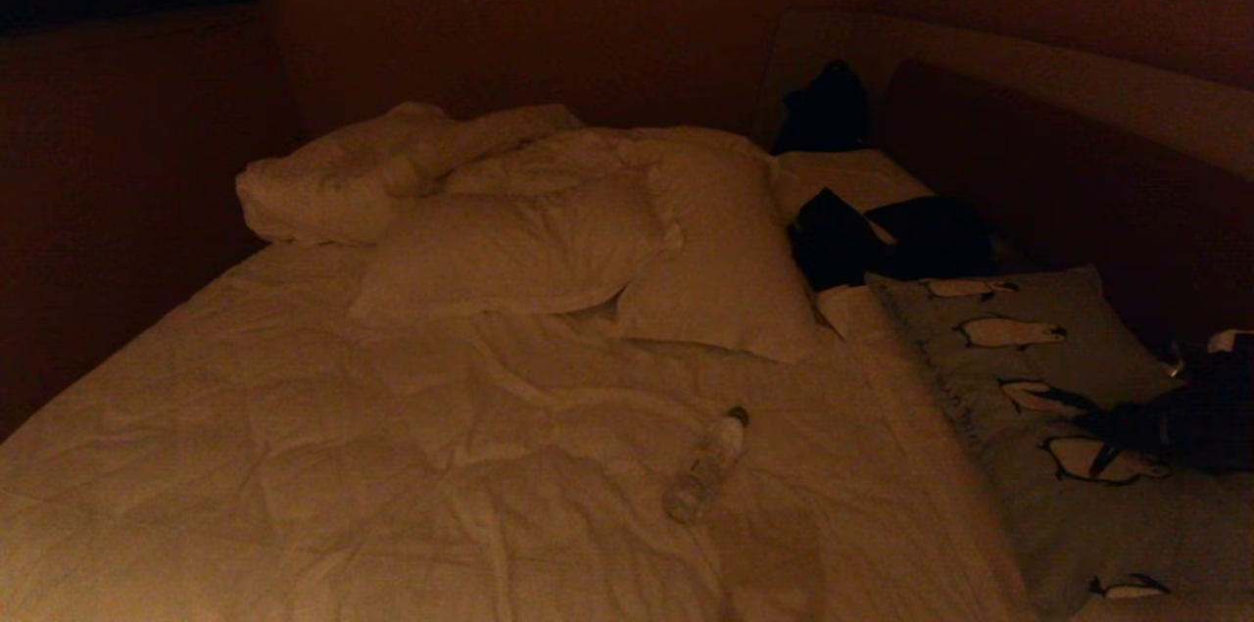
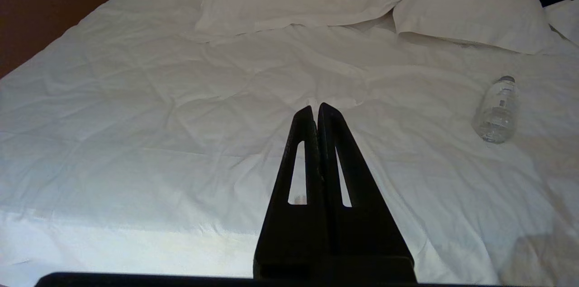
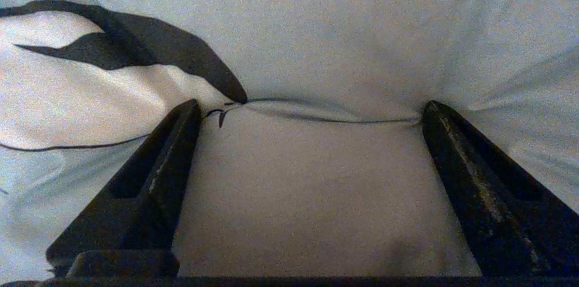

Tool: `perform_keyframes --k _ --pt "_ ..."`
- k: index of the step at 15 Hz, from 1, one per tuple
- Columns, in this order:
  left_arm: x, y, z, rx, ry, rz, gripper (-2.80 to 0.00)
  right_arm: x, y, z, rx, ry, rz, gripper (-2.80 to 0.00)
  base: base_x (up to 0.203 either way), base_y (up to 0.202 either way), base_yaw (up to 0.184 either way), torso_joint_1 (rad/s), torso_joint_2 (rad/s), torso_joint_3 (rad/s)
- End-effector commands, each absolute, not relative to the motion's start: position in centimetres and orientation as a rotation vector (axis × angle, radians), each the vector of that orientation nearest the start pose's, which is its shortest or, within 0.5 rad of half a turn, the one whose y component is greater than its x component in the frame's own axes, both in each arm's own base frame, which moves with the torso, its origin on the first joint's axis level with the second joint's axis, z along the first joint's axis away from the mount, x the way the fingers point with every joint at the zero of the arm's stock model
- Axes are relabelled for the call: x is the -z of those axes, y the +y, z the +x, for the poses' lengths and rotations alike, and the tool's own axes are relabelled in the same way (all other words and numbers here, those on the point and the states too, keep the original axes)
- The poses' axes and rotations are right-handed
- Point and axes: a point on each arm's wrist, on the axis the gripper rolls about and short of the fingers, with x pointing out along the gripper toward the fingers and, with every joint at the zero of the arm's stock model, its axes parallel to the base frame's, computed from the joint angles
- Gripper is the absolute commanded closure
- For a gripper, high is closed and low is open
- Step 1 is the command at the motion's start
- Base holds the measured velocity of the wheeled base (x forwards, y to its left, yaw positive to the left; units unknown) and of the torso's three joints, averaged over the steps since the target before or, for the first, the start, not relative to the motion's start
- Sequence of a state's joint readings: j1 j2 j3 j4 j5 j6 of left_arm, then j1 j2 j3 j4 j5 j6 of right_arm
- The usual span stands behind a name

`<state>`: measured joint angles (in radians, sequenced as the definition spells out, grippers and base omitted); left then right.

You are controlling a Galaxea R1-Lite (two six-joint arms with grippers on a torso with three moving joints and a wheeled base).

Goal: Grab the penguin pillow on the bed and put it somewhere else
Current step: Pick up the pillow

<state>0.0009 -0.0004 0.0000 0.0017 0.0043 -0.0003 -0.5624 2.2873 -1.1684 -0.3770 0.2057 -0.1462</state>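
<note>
Two right fingers (image 3: pixel 158 174) spread wide press into the penguin pillow (image 3: pixel 316 43), gripping nothing; left fingers (image 2: pixel 312 151) clenched.

The right gripper (image 3: pixel 312 110) reaches in near the bed's right edge, fingers (image 3: pixel 452 129) spread wide; the left gripper (image 2: pixel 316 110) has its fingers pressed together.

The penguin pillow (image 1: pixel 1038 377) is matt woven cloth, smooth, dimpled where the right gripper (image 3: pixel 312 110) presses in; its fingers (image 3: pixel 470 174) look like hard matt black plastic, scuffed pale along the edges; the bed (image 2: pixel 149 133) wears soft, wrinkled quilted cloth; the water bottle (image 2: pixel 496 110) is clear glossy plastic.
</note>
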Motion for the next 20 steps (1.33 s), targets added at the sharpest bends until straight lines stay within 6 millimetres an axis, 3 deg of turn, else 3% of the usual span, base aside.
perform_keyframes --k 1,13,14,20 --pt "-7.5 0.0 -2.3 -0.005 0.0 -0.002 0.0 -1.9 -21.8 35.7 0.278 0.743 0.151 -2.8 0.0 0.0 0.0 0.0 0.0 0.0" --pt "-7.5 0.0 -2.3 -0.005 0.0 -0.001 0.0 1.3 -21.6 36.0 0.251 0.809 0.166 -2.8 0.0 0.0 0.0 0.0 0.0 0.0" --pt "-7.5 0.0 -2.3 -0.006 0.002 -0.002 0.0 1.2 -21.7 36.0 0.252 0.805 0.165 0.0 0.0 0.0 0.0 0.0 0.0 0.0" --pt "-7.5 0.0 -2.3 -0.006 0.002 -0.002 0.0 -0.8 -21.7 36.0 0.261 0.76 0.155 0.0 0.0 0.0 0.0 0.0 0.0 0.0"
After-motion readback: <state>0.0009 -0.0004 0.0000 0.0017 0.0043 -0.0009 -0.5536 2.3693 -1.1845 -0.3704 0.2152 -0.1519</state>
